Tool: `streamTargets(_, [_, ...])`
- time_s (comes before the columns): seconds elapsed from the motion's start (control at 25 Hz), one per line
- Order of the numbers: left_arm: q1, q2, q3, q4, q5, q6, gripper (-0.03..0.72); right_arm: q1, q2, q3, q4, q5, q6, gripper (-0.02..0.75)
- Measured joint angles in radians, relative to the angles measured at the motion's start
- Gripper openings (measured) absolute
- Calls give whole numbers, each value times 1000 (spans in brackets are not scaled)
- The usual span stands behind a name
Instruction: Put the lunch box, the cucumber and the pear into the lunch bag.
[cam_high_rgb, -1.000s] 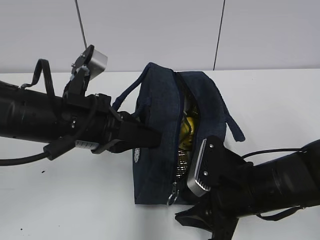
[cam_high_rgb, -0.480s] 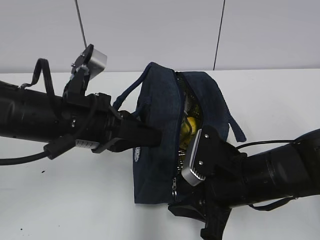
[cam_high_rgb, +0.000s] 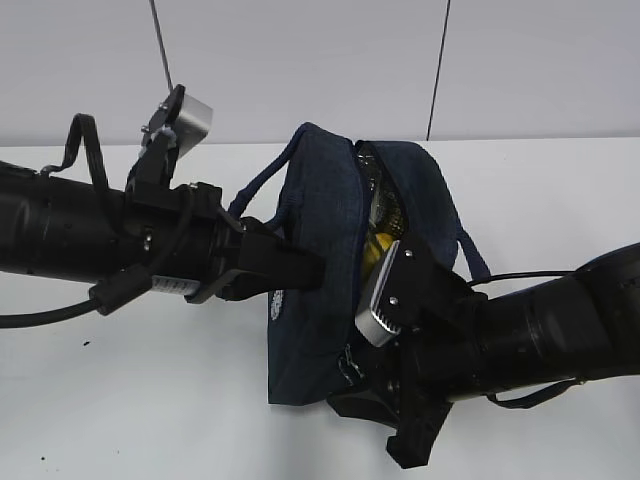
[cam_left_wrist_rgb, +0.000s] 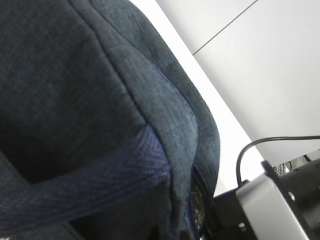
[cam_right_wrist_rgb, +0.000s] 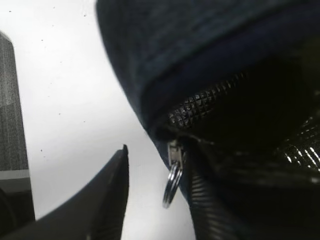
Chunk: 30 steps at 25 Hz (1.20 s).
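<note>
The dark navy lunch bag (cam_high_rgb: 310, 230) stands mid-table with its top zipper open, showing silvery lining. Something yellow, the pear (cam_high_rgb: 374, 250), shows inside. The lunch box and the cucumber are hidden. My left gripper (cam_high_rgb: 298, 272) is shut on the bag's left side near a handle; navy fabric (cam_left_wrist_rgb: 100, 75) fills the left wrist view. My right gripper (cam_right_wrist_rgb: 157, 167) is open at the bag's near end (cam_right_wrist_rgb: 200, 45). The metal ring pull (cam_right_wrist_rgb: 172, 182) hangs between its fingers, close to the ribbed right finger (cam_right_wrist_rgb: 210, 210).
The white table (cam_high_rgb: 150, 400) stretches to a pale wall behind. The right arm's wrist camera (cam_high_rgb: 385, 295) sits close against the bag's right side. A loop handle (cam_high_rgb: 465, 250) hangs off the bag's right.
The right arm has moved left and up along the bag's near end, bringing its gripper to the zipper pull. The left arm has stayed in place holding the bag.
</note>
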Motion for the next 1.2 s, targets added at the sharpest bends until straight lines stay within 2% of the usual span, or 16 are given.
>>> streamTargets(0.08, [0, 0, 0, 0, 0, 0, -15, 0, 0, -2, 0, -2, 3, 281])
streamTargets(0.28, [0, 0, 0, 0, 0, 0, -15, 0, 0, -4, 0, -13, 5, 85])
streamTargets(0.4, [0, 0, 0, 0, -6, 0, -15, 0, 0, -4, 0, -15, 7, 9])
streamTargets(0.72, [0, 0, 0, -7, -74, 0, -15, 0, 0, -4, -5, -18, 59, 6])
streamTargets(0.92, [-2, 0, 0, -9, -142, 0, -1, 0, -11, -4, -62, -18, 152, 6])
streamTargets(1.04, [-3, 0, 0, -8, -162, 0, 48, 0, -27, -4, -111, -18, 217, 6])
streamTargets(1.2, [-3, 0, 0, 11, -181, 0, 195, 0, -64, -4, -180, -18, 301, 6])
